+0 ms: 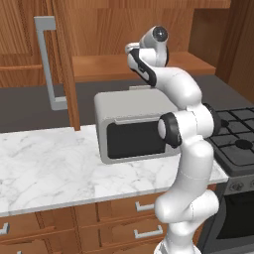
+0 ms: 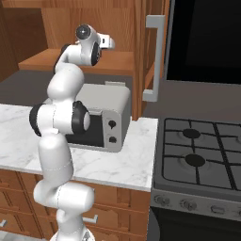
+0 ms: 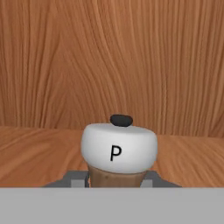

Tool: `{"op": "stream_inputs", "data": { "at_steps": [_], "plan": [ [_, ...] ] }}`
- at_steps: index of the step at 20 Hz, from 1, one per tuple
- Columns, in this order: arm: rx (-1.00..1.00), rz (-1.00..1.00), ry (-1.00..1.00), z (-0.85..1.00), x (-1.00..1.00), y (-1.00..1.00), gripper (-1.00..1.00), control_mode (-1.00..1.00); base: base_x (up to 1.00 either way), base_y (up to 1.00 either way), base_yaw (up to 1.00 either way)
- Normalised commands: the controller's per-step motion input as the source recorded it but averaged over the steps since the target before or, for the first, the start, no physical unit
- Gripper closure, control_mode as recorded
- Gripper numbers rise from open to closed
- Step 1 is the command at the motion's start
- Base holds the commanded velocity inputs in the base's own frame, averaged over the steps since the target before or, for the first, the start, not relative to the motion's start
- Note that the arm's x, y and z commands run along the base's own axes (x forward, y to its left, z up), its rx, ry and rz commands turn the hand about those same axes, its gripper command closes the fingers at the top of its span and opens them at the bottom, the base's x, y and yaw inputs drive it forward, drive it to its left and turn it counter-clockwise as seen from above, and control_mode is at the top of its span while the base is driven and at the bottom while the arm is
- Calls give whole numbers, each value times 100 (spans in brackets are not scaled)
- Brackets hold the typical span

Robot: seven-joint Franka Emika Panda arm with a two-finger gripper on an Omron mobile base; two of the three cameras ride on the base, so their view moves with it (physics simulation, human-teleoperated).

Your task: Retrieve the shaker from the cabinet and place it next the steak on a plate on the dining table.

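Note:
The shaker point(image 3: 119, 151), brown wood with a pale rounded top marked "P" and a small dark knob, stands on the cabinet shelf point(image 3: 39, 153) right in front of the hand camera. My gripper point(image 3: 117, 179) is open around the shaker, and its grey fingertips point(image 3: 76, 179) stand on either side of the wooden body. The arm reaches up over the microwave into the open cabinet point(image 1: 124, 67), whose door point(image 1: 67, 64) with the long grey bar handle point(image 1: 49, 64) is swung out. The steak, plate and dining table are out of view.
A grey microwave point(image 1: 134, 124) sits on the marble counter point(image 1: 49, 168) directly below the shelf. A gas stove point(image 2: 202, 150) lies to the right. The open door's handle point(image 2: 155, 56) hangs well to the side of the arm. Low drawers point(image 1: 144, 206) line the counter front.

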Motion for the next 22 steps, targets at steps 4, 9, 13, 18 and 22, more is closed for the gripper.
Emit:
{"op": "stream_inputs", "data": {
  "at_steps": [4,9,13,18,22],
  "plan": [
    [0,0,0,0,-16,0,100,-100,0,0,0],
    [0,1,-6,0,-76,0,100,-100,0,0,0],
    [0,1,-14,0,-100,0,100,-100,0,0,0],
    [0,3,-23,0,-100,-3,100,-100,0,0,0],
    [0,2,-22,0,-100,-14,100,-100,0,0,0]
  ]
}}
